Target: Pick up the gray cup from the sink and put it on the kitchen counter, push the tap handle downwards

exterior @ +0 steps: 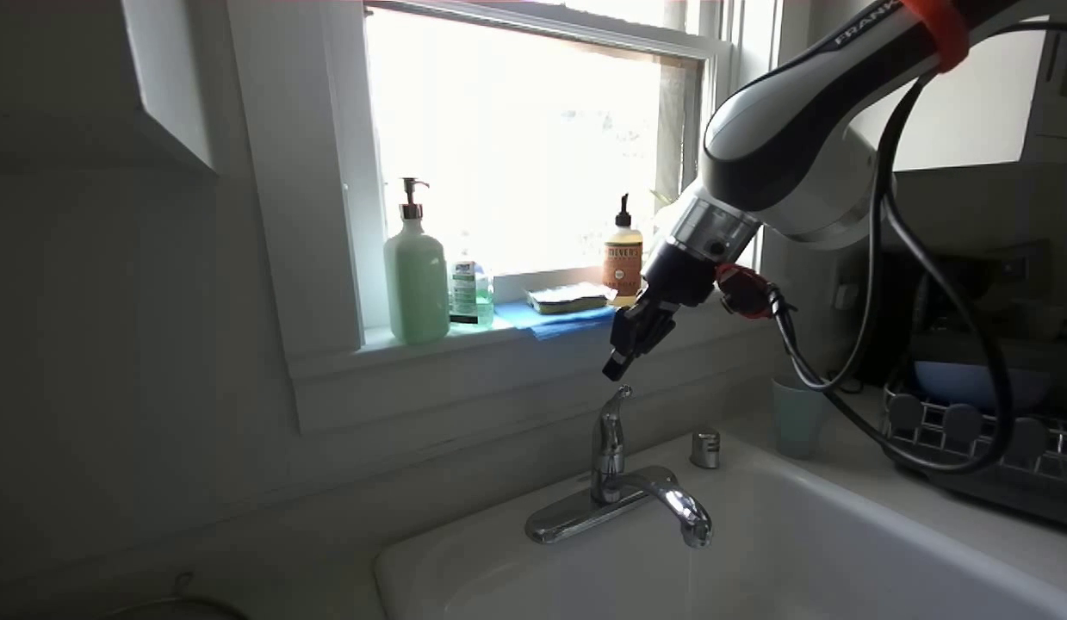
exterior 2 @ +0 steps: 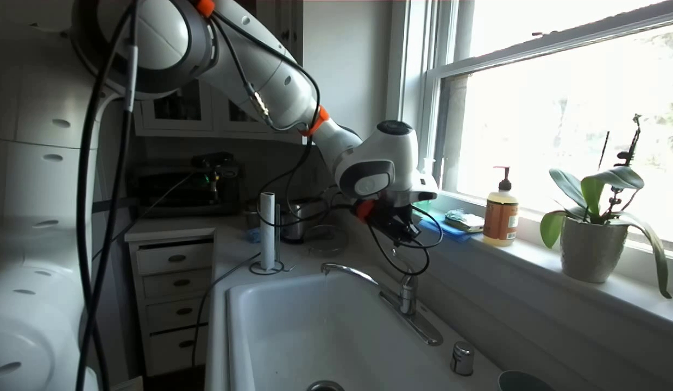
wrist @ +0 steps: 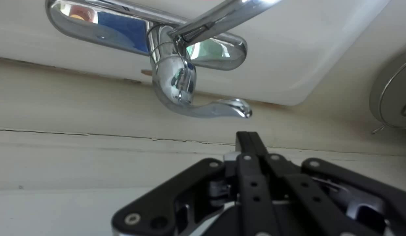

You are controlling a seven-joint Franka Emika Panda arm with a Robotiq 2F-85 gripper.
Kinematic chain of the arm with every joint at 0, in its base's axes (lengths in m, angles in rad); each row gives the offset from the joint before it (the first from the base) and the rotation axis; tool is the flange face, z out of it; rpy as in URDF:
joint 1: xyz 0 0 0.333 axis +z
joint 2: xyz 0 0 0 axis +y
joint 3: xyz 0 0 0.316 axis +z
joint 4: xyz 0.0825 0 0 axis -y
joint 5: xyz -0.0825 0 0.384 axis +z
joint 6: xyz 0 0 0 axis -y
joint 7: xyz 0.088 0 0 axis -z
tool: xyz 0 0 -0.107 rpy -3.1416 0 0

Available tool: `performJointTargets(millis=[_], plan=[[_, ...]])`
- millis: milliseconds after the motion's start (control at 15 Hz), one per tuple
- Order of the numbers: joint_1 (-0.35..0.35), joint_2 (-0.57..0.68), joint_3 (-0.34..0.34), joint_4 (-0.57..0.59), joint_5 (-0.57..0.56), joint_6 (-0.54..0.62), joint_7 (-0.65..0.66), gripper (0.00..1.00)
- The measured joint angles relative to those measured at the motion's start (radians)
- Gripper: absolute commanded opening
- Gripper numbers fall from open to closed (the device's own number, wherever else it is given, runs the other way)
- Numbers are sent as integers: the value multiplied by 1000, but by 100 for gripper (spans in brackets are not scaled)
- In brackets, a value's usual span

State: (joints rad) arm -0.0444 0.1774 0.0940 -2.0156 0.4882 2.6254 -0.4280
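Observation:
The gray cup (exterior: 797,419) stands upright on the kitchen counter (exterior: 852,469), beside the sink (exterior: 843,517). In an exterior view only its rim (exterior 2: 523,382) shows at the bottom edge. The chrome tap handle (exterior: 613,422) points up over the faucet base, and a faint thin stream seems to fall from the spout (exterior: 684,508). My gripper (exterior: 615,368) is shut and empty, just above the handle tip and apart from it. In the wrist view the closed fingertips (wrist: 247,135) are close to the tip of the handle (wrist: 219,108), with a small gap showing.
The windowsill holds a green pump bottle (exterior: 417,280), a small clear bottle (exterior: 470,293), a sponge (exterior: 570,298) on a blue cloth and an amber soap bottle (exterior 2: 501,217). A chrome knob (exterior: 705,449) and a dish rack (exterior: 998,439) are nearby. A potted plant (exterior 2: 594,247) stands on the sill.

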Motion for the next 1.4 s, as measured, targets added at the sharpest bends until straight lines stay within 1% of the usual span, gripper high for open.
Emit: performJointTargets(millis=[467,1267,1333,1400], plan=[[-8,44,3,-1,-5,17,-13,0],[-19,45,8,-10,-4,14,-31,0],[-19,45,8,-10,-4,14,-31,4],[-19,44,8,-10,-4,13,-31,28]])
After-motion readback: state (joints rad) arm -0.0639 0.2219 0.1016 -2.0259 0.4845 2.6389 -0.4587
